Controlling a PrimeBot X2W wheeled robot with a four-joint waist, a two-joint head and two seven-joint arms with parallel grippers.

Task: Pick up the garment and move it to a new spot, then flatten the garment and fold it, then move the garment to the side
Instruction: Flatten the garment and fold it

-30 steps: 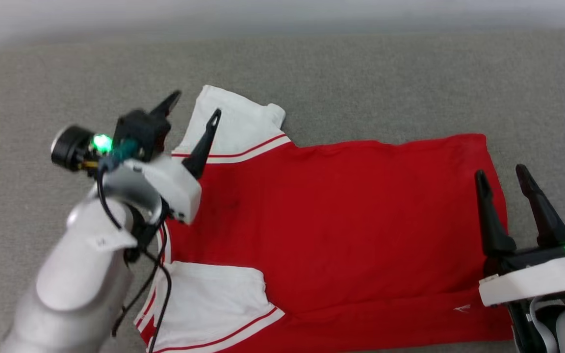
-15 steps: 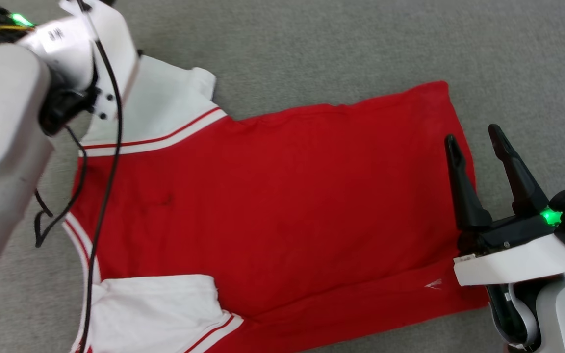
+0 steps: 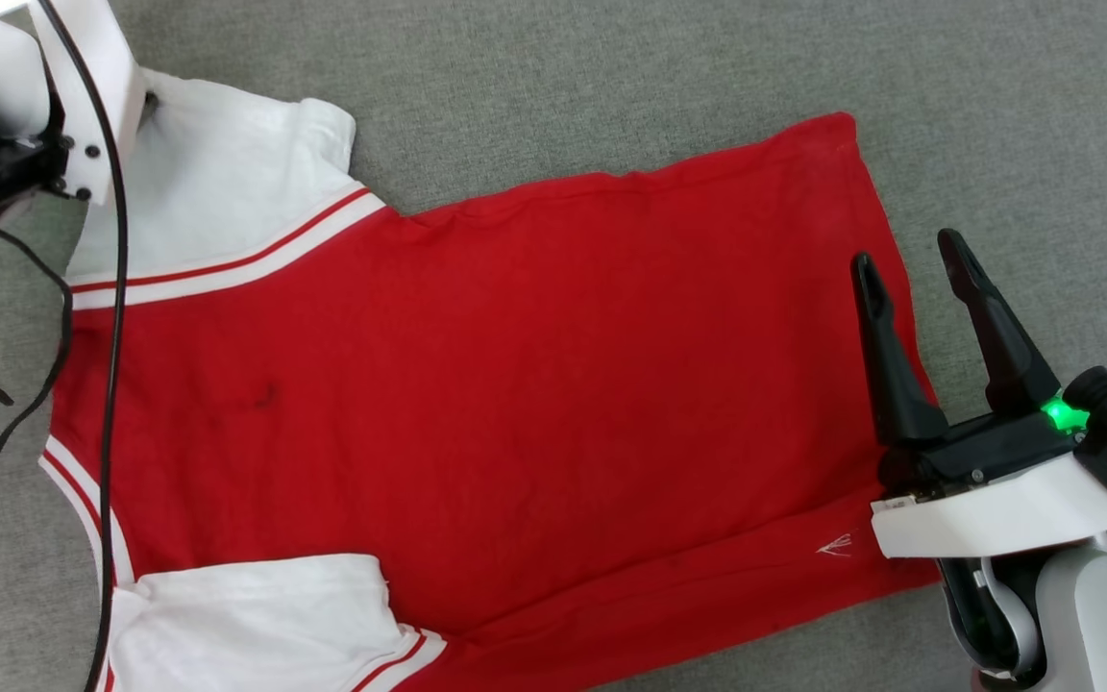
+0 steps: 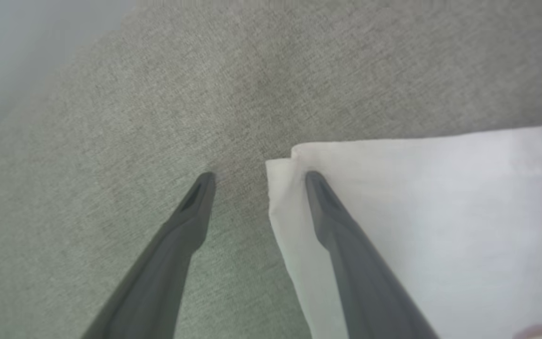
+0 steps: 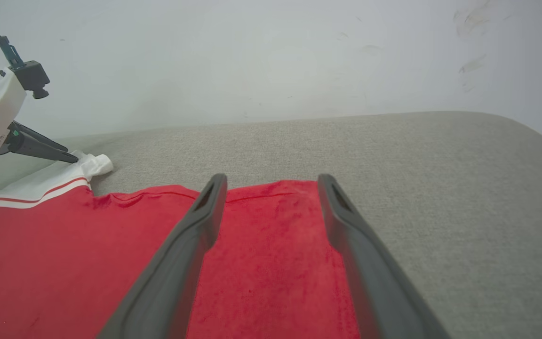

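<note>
The garment point(image 3: 515, 384) lies spread flat on the grey cloth surface point(image 3: 611, 77), red body across the middle and white sleeves at the left. My right gripper point(image 3: 907, 252) hangs open over the hem at the right; in the right wrist view its fingers point(image 5: 195, 235) straddle the red hem edge point(image 5: 271, 188). Nothing is between them. My left gripper point(image 4: 260, 176) is open at the far sleeve's corner point(image 4: 294, 160), one finger over the white cloth, the other over the grey surface. The left wrist housing point(image 3: 83, 86) shows at the head view's upper left.
A black cable point(image 3: 116, 384) from my left arm hangs across the garment's collar side. A pale wall point(image 5: 252, 56) rises behind the surface. Bare grey surface stretches beyond the hem on the right point(image 5: 464, 188).
The head view has tilted down and drawn closer, so the whole picture shifted. My left gripper has moved out to the far sleeve's corner. The right gripper stays open by the hem.
</note>
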